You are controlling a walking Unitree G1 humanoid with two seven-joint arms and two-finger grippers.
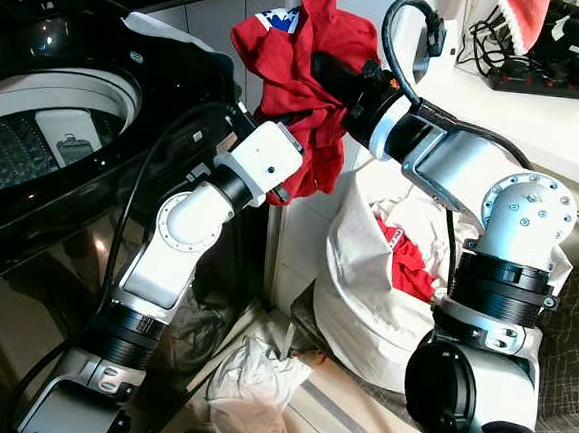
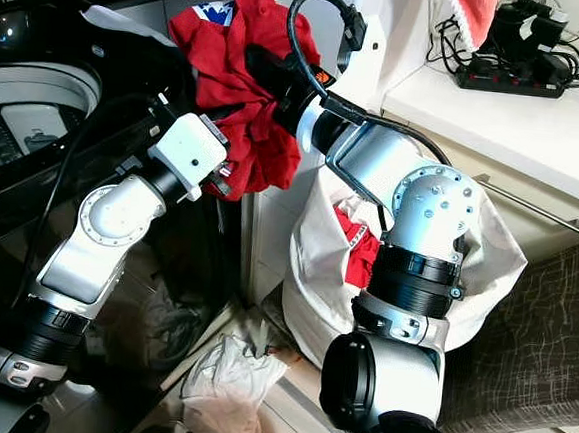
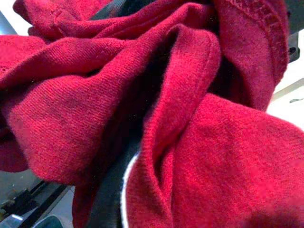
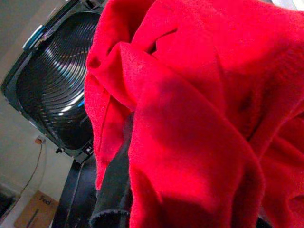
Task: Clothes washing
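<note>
Both arms are raised in front of the robot with a red garment [image 1: 300, 77] bunched between them, hanging in the air just right of the open top-loading washing machine [image 1: 46, 127] and above the white laundry bag [image 1: 364, 293] on the floor. The right gripper [image 1: 326, 74] reaches in from the right and is buried in the cloth; the left gripper [image 1: 287, 181] meets the lower folds from the left. The fabric wraps over the fingers of both, so I cannot tell how far either is open. More red clothing [image 1: 406, 261] lies inside the bag, and a crumpled white cloth [image 1: 251, 384] lies on the floor nearer the robot.
</note>
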